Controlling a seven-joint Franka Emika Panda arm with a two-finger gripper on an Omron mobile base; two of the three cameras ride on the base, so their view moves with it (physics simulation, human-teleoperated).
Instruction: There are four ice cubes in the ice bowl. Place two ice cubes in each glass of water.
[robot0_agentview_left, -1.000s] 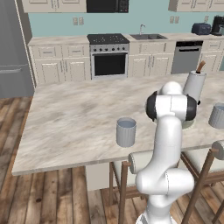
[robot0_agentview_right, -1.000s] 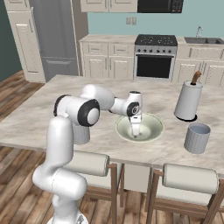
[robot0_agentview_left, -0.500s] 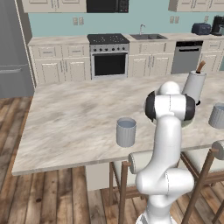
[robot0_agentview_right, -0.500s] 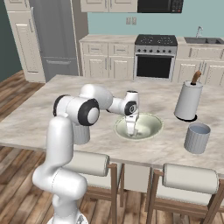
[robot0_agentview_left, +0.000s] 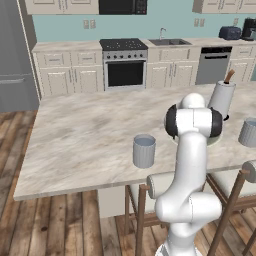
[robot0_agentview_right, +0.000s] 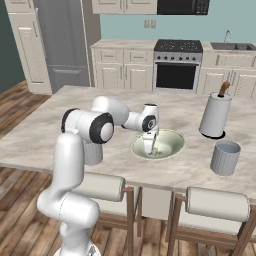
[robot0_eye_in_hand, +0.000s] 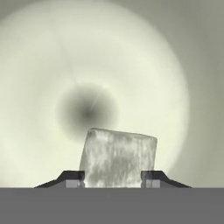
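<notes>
My gripper (robot0_agentview_right: 149, 149) reaches down into the pale ice bowl (robot0_agentview_right: 175, 145) at the middle of the island. In the hand view one ice cube (robot0_eye_in_hand: 117, 157), a pale grey-white block, sits between my fingertips (robot0_eye_in_hand: 73, 180), and the jaws press against both of its sides over the bowl's floor (robot0_eye_in_hand: 39, 65). My gripper (robot0_eye_in_hand: 113, 181) is shut on that cube. One glass of water (robot0_agentview_right: 225, 157) stands right of the bowl, and the other glass (robot0_agentview_left: 144, 151) stands on the bowl's other side, near my arm. The other ice cubes are hidden.
A tall white holder (robot0_agentview_right: 215, 115) with a brown-handled utensil stands behind the right glass. Stools (robot0_agentview_right: 216, 205) line the near edge of the island. Stove, sink and cabinets run along the back wall.
My gripper is in about the same spot in the bowl and its jaws now hold an ice cube.
</notes>
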